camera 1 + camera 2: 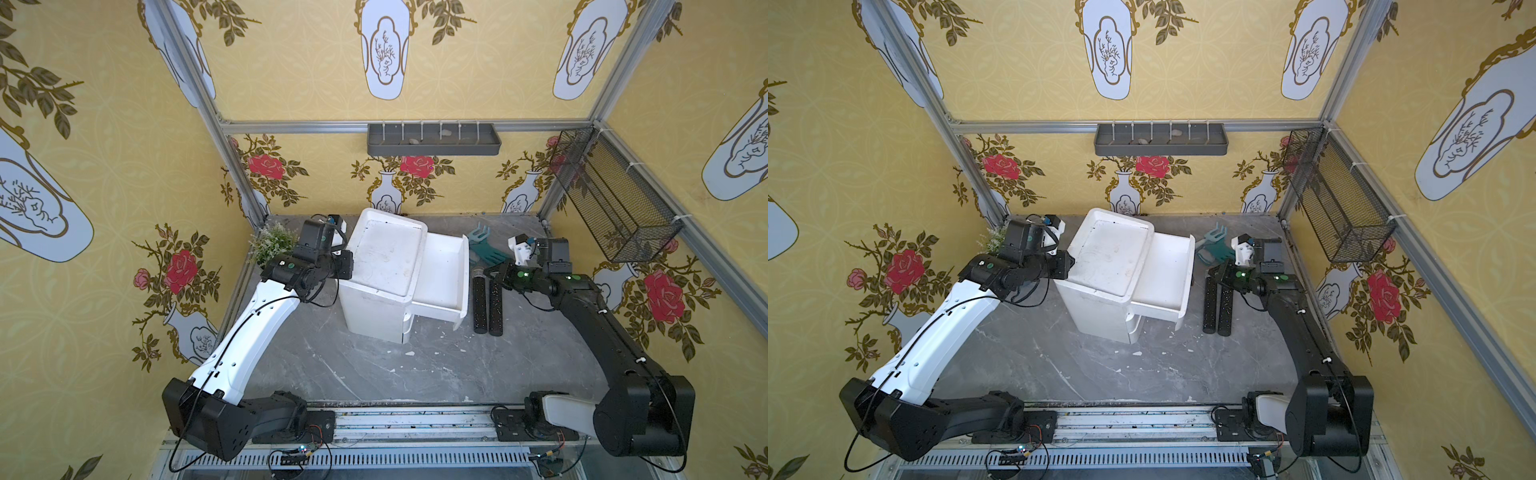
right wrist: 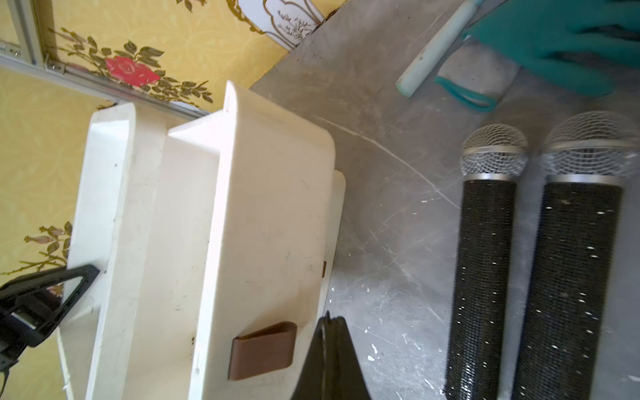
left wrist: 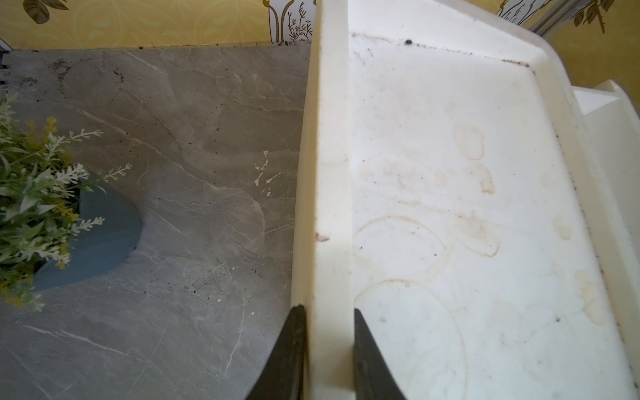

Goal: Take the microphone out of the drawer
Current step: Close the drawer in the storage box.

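Two black microphones with silver mesh heads lie side by side on the table, just right of the white drawer. The drawer is pulled out of the white cabinet and shows nothing inside. My right gripper is shut and empty. It hovers by the microphones' head ends, between them and the drawer front with its brown handle. My left gripper is shut on the cabinet's raised top rim.
A potted plant stands behind my left arm. A teal glove and a small rake lie behind the microphones. A wire basket hangs on the right wall and a grey shelf on the back wall.
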You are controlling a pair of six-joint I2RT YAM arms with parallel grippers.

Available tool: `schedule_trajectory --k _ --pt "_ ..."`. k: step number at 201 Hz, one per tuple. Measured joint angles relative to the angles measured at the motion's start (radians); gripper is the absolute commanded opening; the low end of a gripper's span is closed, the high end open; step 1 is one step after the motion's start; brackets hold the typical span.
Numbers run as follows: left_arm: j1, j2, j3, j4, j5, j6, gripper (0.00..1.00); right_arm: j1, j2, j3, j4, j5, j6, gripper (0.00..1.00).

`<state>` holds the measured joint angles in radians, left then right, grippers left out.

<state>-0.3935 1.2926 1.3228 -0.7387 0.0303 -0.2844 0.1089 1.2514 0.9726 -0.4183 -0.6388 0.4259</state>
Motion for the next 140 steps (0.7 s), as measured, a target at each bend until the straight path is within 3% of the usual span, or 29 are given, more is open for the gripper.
schedule_trajectory --k 75,140 --pt "0.000 0.002 0.000 0.005 -0.001 -0.005 0.00 0.148 0.076 0.037 0.036 -0.013 0.048 0.00" --pt "0.000 0.003 0.002 0.004 0.001 -0.005 0.00 0.240 0.115 0.047 0.183 -0.048 0.131 0.00"
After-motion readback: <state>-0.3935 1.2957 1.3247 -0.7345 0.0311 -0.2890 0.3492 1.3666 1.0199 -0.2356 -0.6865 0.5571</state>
